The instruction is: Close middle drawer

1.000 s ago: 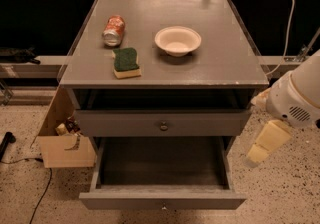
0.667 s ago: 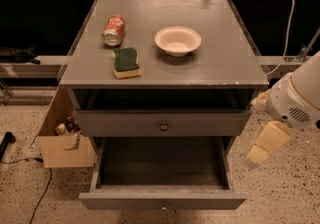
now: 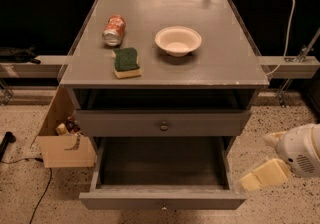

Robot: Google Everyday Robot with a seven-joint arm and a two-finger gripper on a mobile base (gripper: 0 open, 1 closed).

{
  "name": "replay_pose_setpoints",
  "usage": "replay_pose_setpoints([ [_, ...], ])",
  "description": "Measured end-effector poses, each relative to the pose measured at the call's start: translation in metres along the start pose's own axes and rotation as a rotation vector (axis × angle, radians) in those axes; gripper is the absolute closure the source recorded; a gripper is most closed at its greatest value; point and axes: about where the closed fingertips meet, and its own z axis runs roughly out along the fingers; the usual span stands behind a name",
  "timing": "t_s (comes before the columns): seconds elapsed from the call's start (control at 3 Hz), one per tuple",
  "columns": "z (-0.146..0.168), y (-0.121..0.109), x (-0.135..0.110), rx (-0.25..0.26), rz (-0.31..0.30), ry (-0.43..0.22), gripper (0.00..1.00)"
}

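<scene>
The middle drawer (image 3: 150, 200) is remaining pulled far out, below and forward of the worktop (image 3: 220, 63). I am lowering the claw (image 3: 262, 175) below the worktop's right front corner; it is wide open. Closing is still pending.

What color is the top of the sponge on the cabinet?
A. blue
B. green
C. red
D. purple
B: the sponge has a green top over a yellow bottom. It lies just in front of the can and left of the bowl. The gripper is low on the right, by the front corner of the open middle drawer.
</scene>
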Motion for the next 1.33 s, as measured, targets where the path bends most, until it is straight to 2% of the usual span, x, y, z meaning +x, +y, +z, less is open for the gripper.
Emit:
replay_pose_setpoints([
  [0.33,-0.001,0.000,-0.002,0.000,-0.006,0.001,0.00],
  [0.67,0.012,0.010,0.002,-0.013,-0.019,0.027,0.00],
  [1.0,0.042,0.025,0.024,-0.050,0.001,0.066,0.00],
  [1.33,0.081,0.036,0.055,-0.090,0.040,0.123,0.00],
])
